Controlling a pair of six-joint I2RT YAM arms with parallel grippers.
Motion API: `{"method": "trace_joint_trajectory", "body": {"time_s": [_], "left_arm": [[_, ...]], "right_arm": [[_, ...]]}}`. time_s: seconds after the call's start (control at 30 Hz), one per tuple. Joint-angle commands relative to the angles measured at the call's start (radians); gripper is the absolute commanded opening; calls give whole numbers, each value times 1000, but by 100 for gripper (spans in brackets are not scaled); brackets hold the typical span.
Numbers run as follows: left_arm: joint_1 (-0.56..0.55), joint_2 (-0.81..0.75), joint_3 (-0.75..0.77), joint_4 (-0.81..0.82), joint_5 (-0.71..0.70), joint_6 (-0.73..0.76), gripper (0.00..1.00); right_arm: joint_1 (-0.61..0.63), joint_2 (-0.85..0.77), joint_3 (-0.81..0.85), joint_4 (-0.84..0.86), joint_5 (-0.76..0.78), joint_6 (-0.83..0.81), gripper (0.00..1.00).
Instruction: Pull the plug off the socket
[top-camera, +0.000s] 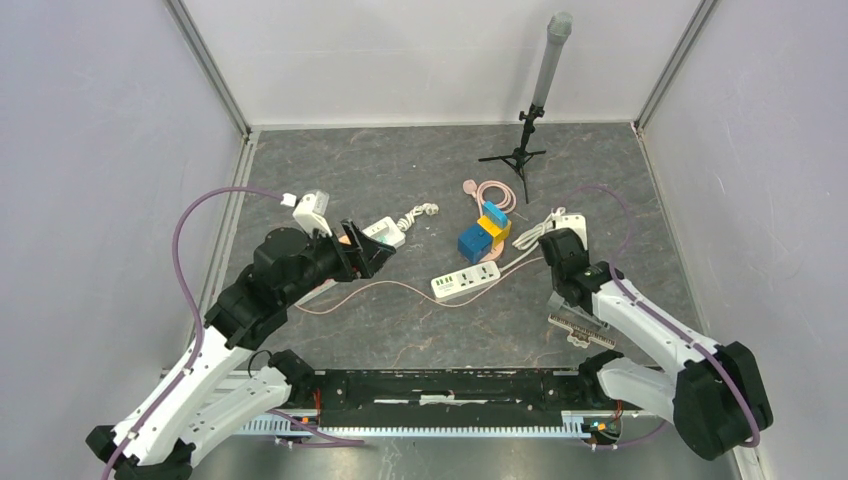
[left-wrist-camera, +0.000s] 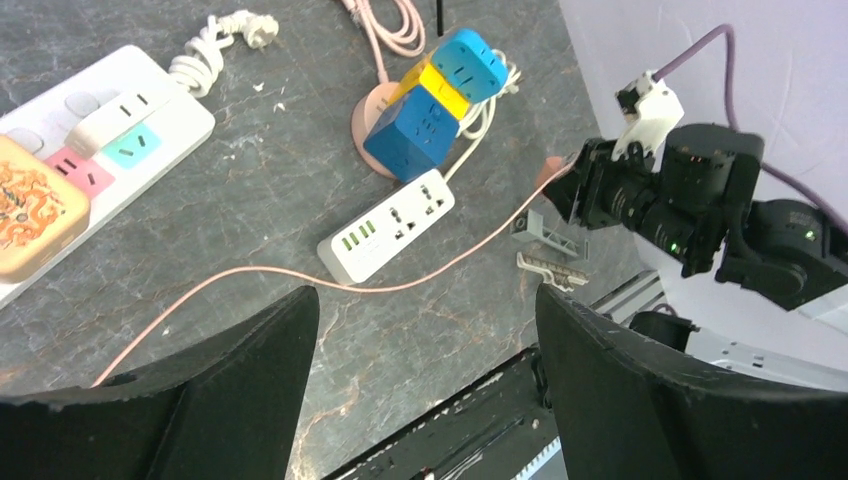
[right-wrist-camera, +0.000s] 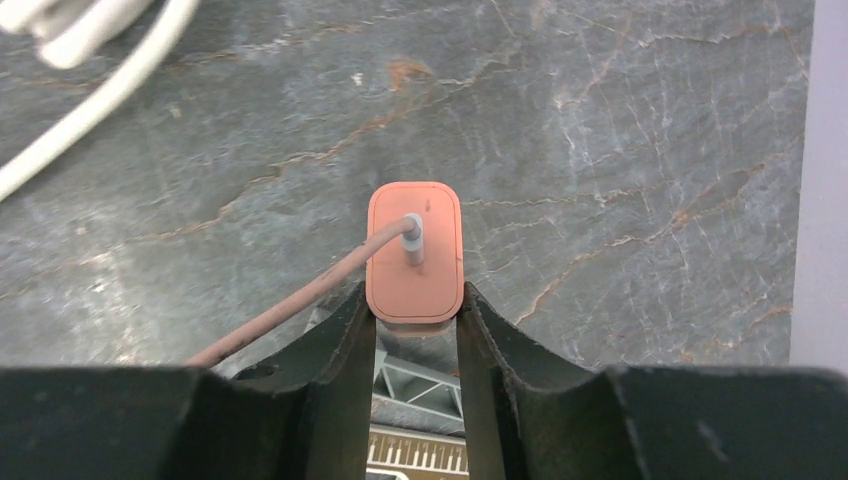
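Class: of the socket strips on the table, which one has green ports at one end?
The small white strip in the middle. The larger white strip has pink and teal sockets; the cube strip is blue and yellow.

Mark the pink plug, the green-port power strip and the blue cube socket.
pink plug (right-wrist-camera: 432, 272): right wrist view, flat face.
green-port power strip (left-wrist-camera: 392, 236): left wrist view, top middle.
blue cube socket (left-wrist-camera: 412, 135): left wrist view, front face.

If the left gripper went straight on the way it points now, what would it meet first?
Probably the thin pink cable lying across the grey marble table, just ahead of the open left gripper. The white power strip with green ports lies right behind it. Depth is unclear from here.
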Motion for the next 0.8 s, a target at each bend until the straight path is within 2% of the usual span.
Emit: {"method": "trace_joint_trajectory", "body": {"time_s": [0.0,0.1,0.2,0.3,0.5,0.57,0.67,0.77], "left_arm": [[3,-24,-25,-20,20,44,86],[3,-34,-32,-20,28,47,86],[3,-38,-35,-18,37,57,87],[3,-42,-37,-16,51,78,87],[3,-85,-62,-46,23,97,88],[3,-90,-71,-44,8,95,89],[3,-67,-54,-45,11,92,90],[3,-28,-35,-45,16,88,90]], "right_arm": [[-52,27,20,22,65,-9,43],[-64,34,17,4,105,-11,66],[-63,13,17,-3,115,-30,78],[-64,-45,19,-1,50,-94,83],[-64,-178,100,21,-137,-201,86],[-65,-234,100,98,-260,-200,89],[-64,-305,45,314,-530,-193,96],[-64,-298,0,539,-724,-181,98]]}}
